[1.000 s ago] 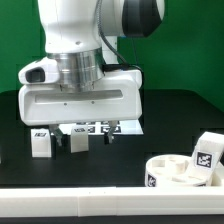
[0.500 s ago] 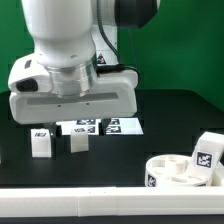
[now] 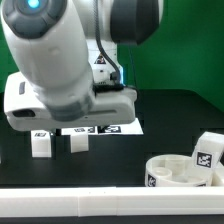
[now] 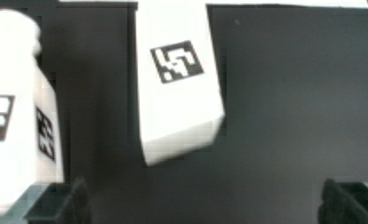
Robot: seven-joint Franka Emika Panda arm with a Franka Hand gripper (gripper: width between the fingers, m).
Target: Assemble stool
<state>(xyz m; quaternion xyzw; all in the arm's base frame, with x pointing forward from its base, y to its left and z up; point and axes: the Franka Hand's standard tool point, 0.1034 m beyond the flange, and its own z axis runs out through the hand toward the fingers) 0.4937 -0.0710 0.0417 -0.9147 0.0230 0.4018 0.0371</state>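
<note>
Two small white stool legs lie on the black table, one [image 3: 40,143] toward the exterior view's left and one [image 3: 78,142] beside it. In the wrist view the tagged leg [image 4: 181,80] lies ahead of my gripper [image 4: 199,205], and the other leg [image 4: 17,100] shows at the picture's edge. The gripper is open and empty, its dark fingertips [image 4: 39,205] wide apart, above the table and short of the legs. The round white seat [image 3: 172,178] sits at the exterior view's lower right, with a third tagged leg [image 3: 207,152] at its far side.
The marker board [image 3: 108,127] lies flat behind the two legs. A long white bar [image 3: 90,205] runs along the table's front edge. The arm's big white wrist [image 3: 60,85] hangs over the exterior view's left half and hides the table behind it.
The arm has swung toward the exterior view's left and tilted, so its wrist now fills more of the view. The legs and the seat have not moved.
</note>
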